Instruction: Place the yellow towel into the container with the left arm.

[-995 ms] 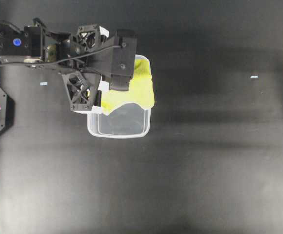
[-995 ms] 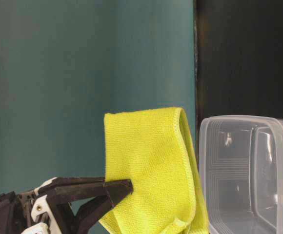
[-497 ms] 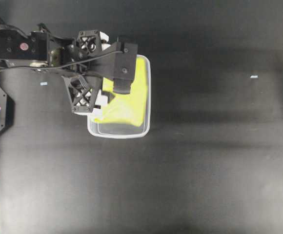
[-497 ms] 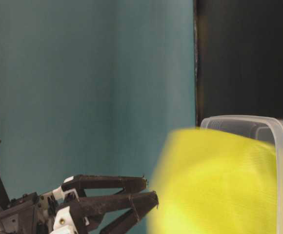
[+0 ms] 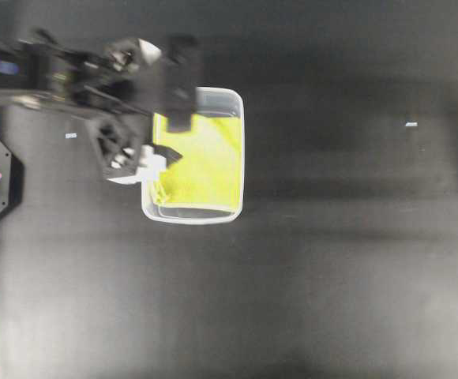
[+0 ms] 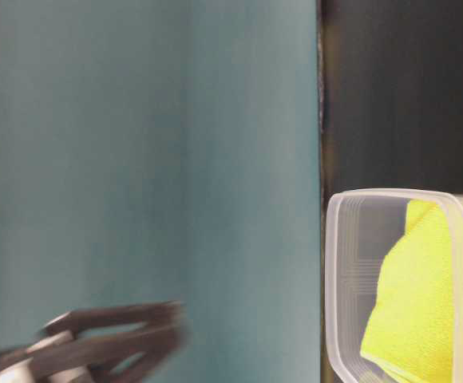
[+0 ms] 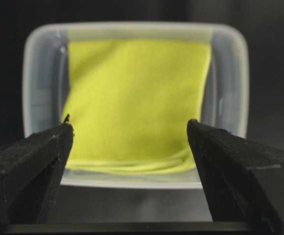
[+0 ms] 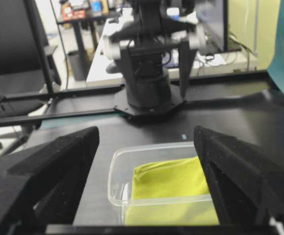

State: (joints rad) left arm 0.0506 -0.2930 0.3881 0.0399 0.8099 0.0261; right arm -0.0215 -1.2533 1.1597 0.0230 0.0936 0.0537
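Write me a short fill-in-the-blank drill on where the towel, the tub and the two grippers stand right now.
1. The yellow towel lies inside the clear ____.
2. The left gripper has its jaws ____ and holds nothing.
3. The table under the container is ____ in colour.
4. In its wrist view the right gripper stands open and holds ____.

Missing words: container; open; black; nothing

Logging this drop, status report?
Left gripper open, empty. Right gripper open, idle. Yellow microfibre towel inside clear plastic tub. Nothing obstructing.
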